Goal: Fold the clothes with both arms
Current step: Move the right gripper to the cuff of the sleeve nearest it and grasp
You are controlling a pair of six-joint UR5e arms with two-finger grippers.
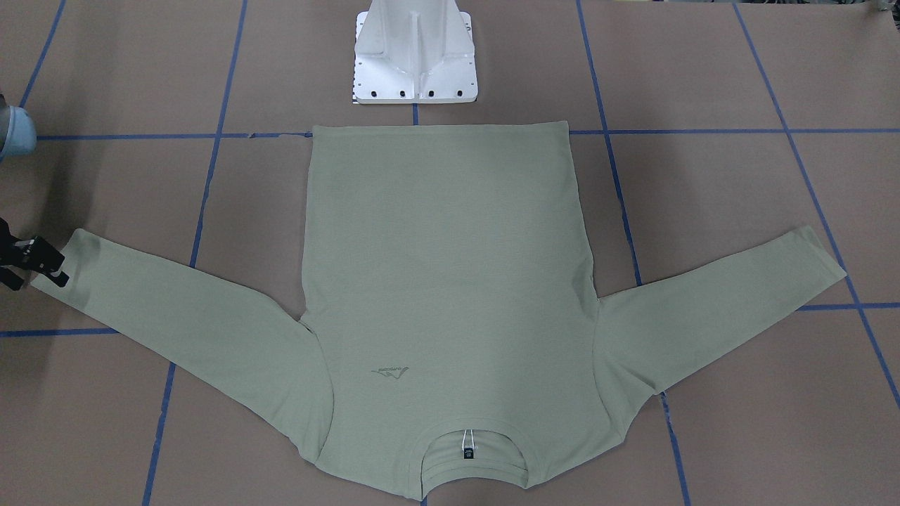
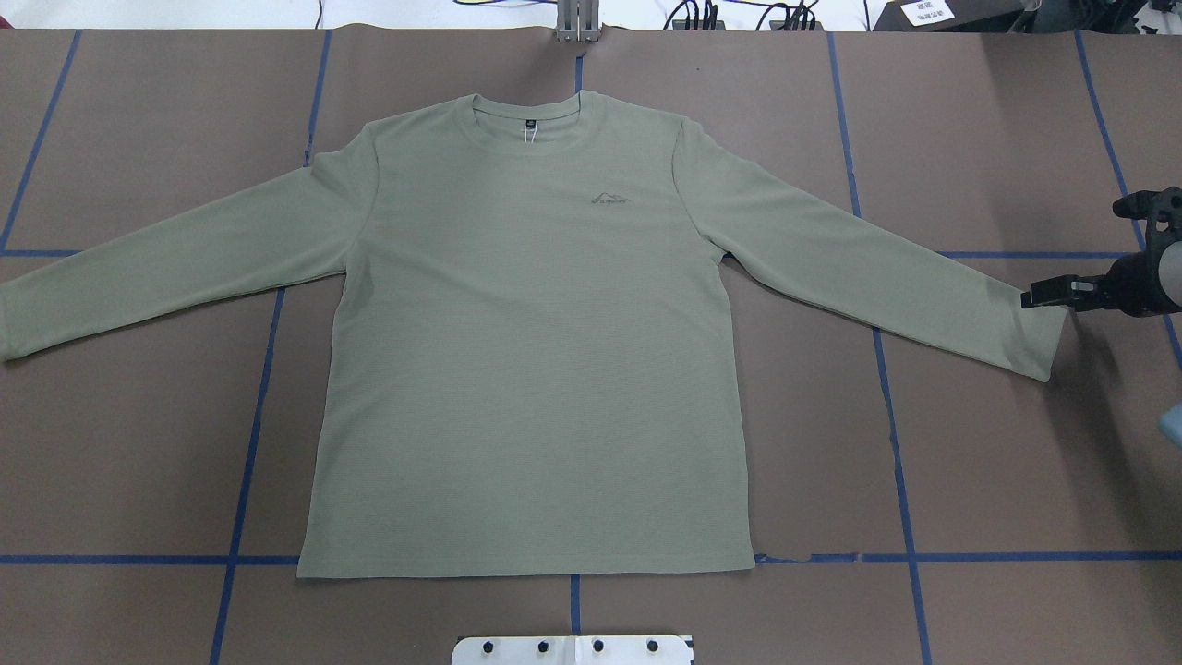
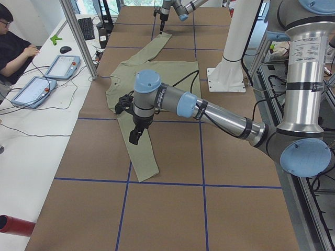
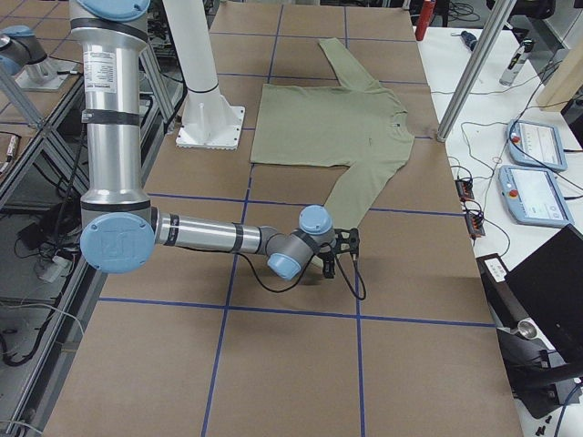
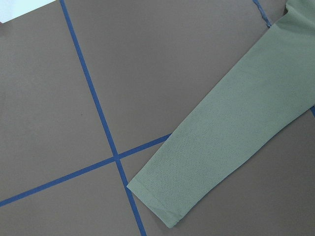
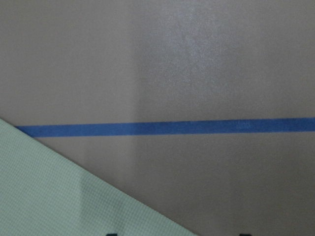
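Because the brown bench [image 2: 970, 462], squared off by blue tape [image 2: 1016, 557], carries the shirt [image 2: 536, 351] spread flat and front up, I judge that no fold is made yet and the work stands at its first step: taking the sleeves. The shirt lies mid-bench, hem near the white pedestal [image 2: 572, 649], neck at the far side, its 2 sleeves slanting out left and right.

The left arm [image 3: 220, 117] reaches over the left sleeve, and the left gripper [image 3: 134, 138] hangs above it, between shoulder and cuff. Only a side view shows it, so I cannot tell how its jaws stand. The right arm [image 4: 209, 235] runs low over the bench to the right cuff [image 2: 1039, 342]. The right gripper [image 2: 1048, 296] sits at that cuff's far corner, spread wide and holding nothing: its wrist view shows 2 fingertips [image 6: 110, 234] well apart, 1 over the cloth edge, 1 over bare bench.

Next, by my reckoning, each gripper must come down on its cuff, pinch both cloth layers without scraping the bench, then lift and carry the sleeve inward across the body. The left gripper likely has to shift outward toward the left cuff [image 5: 155, 206] first.
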